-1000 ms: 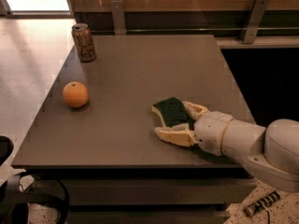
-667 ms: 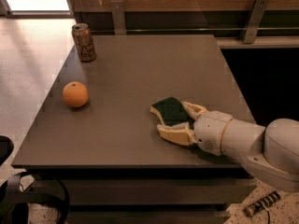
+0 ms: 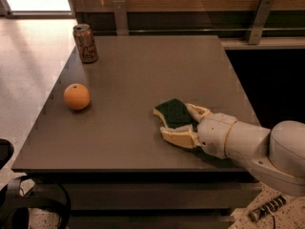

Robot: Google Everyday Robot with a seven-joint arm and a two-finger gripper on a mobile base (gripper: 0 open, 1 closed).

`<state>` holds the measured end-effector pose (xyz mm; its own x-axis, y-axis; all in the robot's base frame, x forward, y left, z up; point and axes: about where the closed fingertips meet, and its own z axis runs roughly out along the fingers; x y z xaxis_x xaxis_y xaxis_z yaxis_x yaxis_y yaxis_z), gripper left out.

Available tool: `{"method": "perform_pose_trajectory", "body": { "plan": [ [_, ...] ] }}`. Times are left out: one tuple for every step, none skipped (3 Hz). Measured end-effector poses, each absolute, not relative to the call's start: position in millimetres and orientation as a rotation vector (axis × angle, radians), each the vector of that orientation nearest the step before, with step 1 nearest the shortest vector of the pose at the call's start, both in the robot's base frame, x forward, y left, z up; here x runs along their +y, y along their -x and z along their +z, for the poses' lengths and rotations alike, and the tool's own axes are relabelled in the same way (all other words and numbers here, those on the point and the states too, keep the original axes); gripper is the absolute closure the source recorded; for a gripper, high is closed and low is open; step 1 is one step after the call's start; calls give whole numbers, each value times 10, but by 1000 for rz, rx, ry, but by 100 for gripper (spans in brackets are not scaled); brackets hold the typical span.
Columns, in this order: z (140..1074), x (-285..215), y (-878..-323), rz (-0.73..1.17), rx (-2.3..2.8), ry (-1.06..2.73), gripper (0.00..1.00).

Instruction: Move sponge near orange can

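Observation:
The sponge, dark green on top with a pale edge, lies flat on the grey table right of the middle, toward the front. My gripper reaches in from the right with its cream fingers on either side of the sponge, closed against it. The orange can stands upright at the table's far left corner, well away from the sponge and gripper.
A round orange fruit sits near the table's left edge, between the can and the front. A wall with metal brackets runs behind the table. The table's right edge drops off beside my arm.

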<state>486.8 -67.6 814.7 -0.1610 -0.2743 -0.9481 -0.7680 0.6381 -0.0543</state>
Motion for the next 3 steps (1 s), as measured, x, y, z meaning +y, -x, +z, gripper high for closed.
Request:
{"method": "perform_pose_trajectory", "body": {
  "plan": [
    [8552,-810,-5159,511,1711,884,100],
    [9103,-925,-5617,462,1696,902,100],
    [9520,-1004,-6047,385,1705,922,100]
  ]
}}
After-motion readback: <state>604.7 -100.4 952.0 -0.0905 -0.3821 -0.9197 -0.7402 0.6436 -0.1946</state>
